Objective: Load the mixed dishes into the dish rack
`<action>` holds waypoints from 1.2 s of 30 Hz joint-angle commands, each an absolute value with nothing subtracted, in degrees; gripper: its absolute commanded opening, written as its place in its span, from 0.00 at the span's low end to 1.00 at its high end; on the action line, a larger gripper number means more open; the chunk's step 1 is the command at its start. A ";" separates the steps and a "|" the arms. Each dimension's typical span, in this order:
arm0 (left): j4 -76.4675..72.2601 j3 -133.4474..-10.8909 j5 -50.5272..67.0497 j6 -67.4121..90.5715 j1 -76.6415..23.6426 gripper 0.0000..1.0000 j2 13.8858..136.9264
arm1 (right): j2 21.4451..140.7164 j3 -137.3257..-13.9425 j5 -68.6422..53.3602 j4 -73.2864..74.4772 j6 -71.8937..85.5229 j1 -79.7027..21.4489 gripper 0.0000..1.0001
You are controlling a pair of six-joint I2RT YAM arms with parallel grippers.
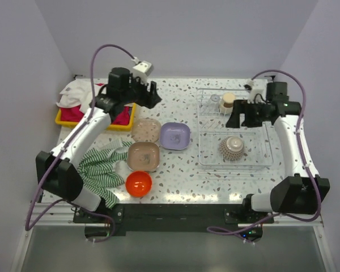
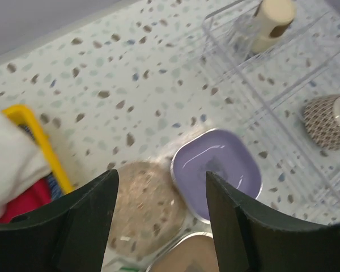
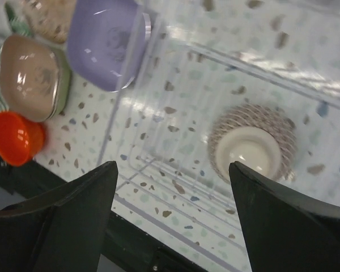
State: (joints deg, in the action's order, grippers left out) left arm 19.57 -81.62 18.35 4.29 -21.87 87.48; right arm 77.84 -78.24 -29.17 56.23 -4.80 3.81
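Note:
The dish rack [image 1: 255, 141] stands at the right. It holds the beige cup [image 1: 228, 102], the small clear glass [image 1: 215, 100] and the speckled bowl [image 1: 233, 148], which is upside down. On the table lie the lilac plate [image 1: 175, 136], a tan speckled plate [image 1: 146, 130], a brown plate [image 1: 143, 156] and the orange bowl [image 1: 139, 183]. My left gripper [image 1: 150, 93] is open and empty, high above the tan plate [image 2: 147, 207] and the lilac plate [image 2: 218, 170]. My right gripper [image 1: 237, 115] is open and empty above the rack, beside the speckled bowl [image 3: 252, 147].
A green striped cloth [image 1: 102, 164] lies left of the brown plate. A yellow tray [image 1: 65, 120] with towels sits at the back left. Walls close the table at the back and on both sides.

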 commanded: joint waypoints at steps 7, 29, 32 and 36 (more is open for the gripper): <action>49.57 -76.39 22.76 -12.14 -1.85 0.68 86.31 | 80.76 -83.57 -33.41 52.38 -22.49 -29.74 0.81; 45.35 -74.53 31.81 -7.12 16.25 0.72 77.26 | 97.81 -77.87 -26.11 31.56 -46.32 -70.05 0.72; 45.35 -74.62 33.22 -6.59 17.40 0.72 76.20 | 101.15 -79.10 -25.49 30.41 -47.72 -70.84 0.67; 45.61 -75.32 33.49 -6.77 17.67 0.72 75.41 | 105.54 -80.50 -24.70 31.11 -52.20 -72.42 0.58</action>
State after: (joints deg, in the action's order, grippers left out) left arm 46.06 -73.41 30.76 -7.60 17.23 77.54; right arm 103.15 -77.95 -25.80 33.50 -47.09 -70.96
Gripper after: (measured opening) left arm 0.722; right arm 0.611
